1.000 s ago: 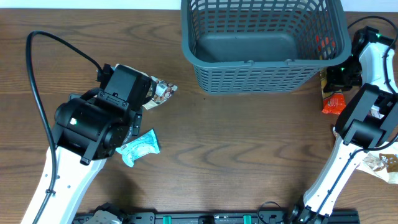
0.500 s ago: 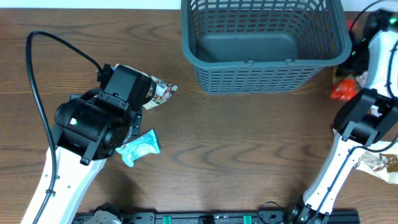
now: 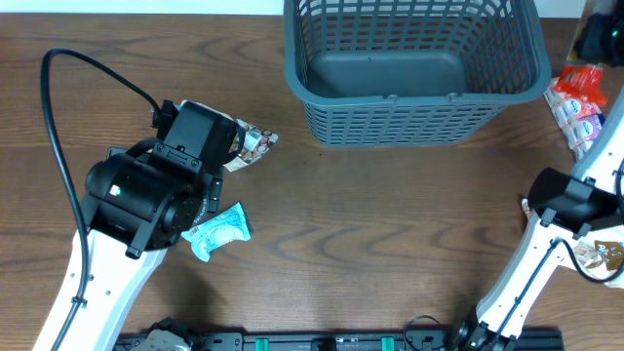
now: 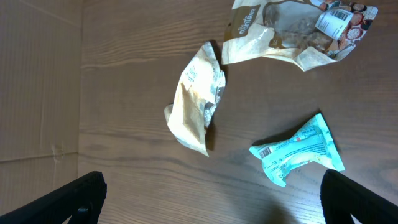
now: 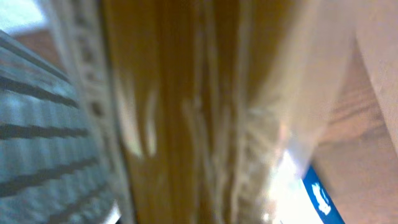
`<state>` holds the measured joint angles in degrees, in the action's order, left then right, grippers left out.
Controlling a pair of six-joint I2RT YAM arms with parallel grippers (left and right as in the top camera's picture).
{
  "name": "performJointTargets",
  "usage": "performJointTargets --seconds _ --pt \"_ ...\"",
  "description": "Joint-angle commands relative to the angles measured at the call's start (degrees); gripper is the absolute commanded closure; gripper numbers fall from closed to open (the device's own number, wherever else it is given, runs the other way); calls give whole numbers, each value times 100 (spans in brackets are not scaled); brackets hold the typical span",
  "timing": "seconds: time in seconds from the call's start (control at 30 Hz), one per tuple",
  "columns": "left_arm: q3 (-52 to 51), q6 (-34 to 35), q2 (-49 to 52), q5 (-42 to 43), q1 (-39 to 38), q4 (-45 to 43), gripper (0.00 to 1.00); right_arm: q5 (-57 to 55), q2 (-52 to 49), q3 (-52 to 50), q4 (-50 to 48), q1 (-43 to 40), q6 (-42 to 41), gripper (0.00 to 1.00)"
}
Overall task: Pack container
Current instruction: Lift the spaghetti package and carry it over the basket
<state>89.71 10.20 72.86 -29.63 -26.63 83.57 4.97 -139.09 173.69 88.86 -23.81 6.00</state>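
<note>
The table (image 3: 390, 224) is brown wood. The container (image 3: 414, 122) sits at its far edge, well apart from the left pincer (image 4: 214, 202), which is wide open and holds nothing. The right pincer (image 3: 600, 39) is just beside the container's right side, with a red and white packet (image 3: 575, 102) close by. It grips this packet.

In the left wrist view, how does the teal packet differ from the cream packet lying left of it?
The teal packet is smaller than the cream packet. The teal packet shows a barcode label, while the cream packet shows none that I can make out. The cream packet runs nearly up and down the picture, whereas the teal packet slants across it. Both are crumpled and lie flat on the wooden table.
</note>
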Motion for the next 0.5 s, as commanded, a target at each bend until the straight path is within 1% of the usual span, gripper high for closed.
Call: performJointTargets --seconds 0.0,0.27,0.47 --pt "42 -76 -42 -105 37 17 1 721 1003 365 -326 59 -358 99" --pt "42 -76 -42 -105 37 15 1 817 1943 363 -1001 435 -664 99" --pt "42 -74 -42 -105 37 15 2 1139 2162 358 -1202 953 -765 99"
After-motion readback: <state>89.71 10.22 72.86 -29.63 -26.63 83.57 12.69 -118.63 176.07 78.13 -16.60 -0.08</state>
